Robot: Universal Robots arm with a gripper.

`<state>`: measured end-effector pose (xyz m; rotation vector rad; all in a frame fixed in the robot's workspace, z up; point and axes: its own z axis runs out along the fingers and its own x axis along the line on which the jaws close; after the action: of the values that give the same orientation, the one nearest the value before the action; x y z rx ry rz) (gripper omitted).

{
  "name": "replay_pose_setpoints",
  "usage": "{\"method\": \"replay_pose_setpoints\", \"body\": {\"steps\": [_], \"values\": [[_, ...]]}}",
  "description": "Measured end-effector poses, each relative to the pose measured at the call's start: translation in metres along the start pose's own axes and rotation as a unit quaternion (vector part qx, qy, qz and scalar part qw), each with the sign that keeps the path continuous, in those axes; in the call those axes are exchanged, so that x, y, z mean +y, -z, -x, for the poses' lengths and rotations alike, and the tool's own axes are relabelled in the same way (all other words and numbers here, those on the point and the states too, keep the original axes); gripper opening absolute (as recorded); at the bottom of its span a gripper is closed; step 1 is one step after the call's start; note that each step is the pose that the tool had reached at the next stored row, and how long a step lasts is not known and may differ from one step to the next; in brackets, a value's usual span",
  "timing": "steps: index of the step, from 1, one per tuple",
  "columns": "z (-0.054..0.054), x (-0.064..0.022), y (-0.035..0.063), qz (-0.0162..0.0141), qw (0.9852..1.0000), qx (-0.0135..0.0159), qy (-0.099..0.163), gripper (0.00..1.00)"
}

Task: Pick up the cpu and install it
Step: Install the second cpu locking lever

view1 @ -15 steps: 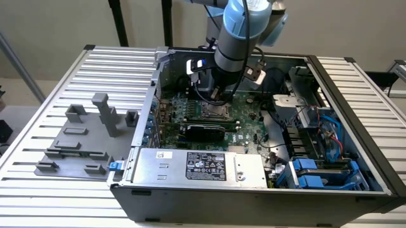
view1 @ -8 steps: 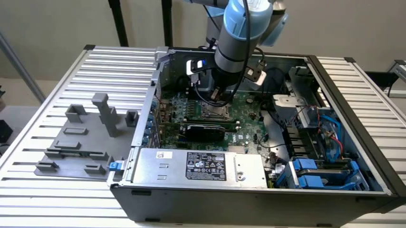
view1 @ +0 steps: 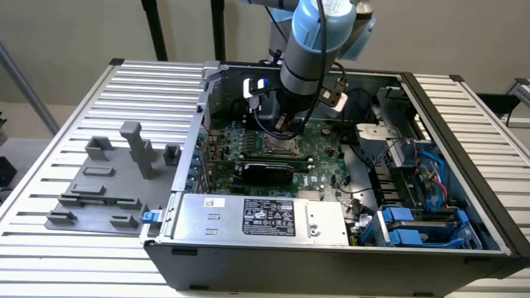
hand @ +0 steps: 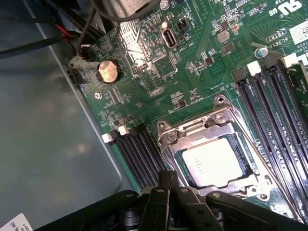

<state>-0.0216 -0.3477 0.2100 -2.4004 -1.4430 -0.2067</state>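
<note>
The cpu (hand: 214,161), a pale silver square chip, lies flat inside the metal socket frame (hand: 168,139) on the green motherboard (hand: 192,77). My gripper (hand: 168,177) hovers just beside the socket, its black fingers pressed together with nothing between them. In the exterior view the arm reaches down into the open computer case, and the gripper (view1: 286,131) hangs right above the socket (view1: 282,148) in the middle of the board.
Black memory slots (hand: 276,110) flank the socket on both sides. A coin battery (hand: 107,71) and cables (hand: 82,45) sit near the board's edge. A silver power supply (view1: 257,217) fills the case front, blue drive bays (view1: 414,226) the corner. A grey fixture (view1: 108,186) stands outside.
</note>
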Motion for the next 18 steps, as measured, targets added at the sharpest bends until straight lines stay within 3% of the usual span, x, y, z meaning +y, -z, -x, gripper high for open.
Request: {"method": "replay_pose_setpoints", "body": {"steps": [7, 13, 18], "values": [[0.0, 0.0001, 0.0002, -0.0013, 1.0, 0.0026, 0.0, 0.11], [0.013, 0.006, 0.0204, -0.0016, 1.0, 0.0024, 0.0, 0.11], [0.022, 0.0065, 0.0277, -0.0014, 1.0, 0.0023, 0.0, 0.11]]}}
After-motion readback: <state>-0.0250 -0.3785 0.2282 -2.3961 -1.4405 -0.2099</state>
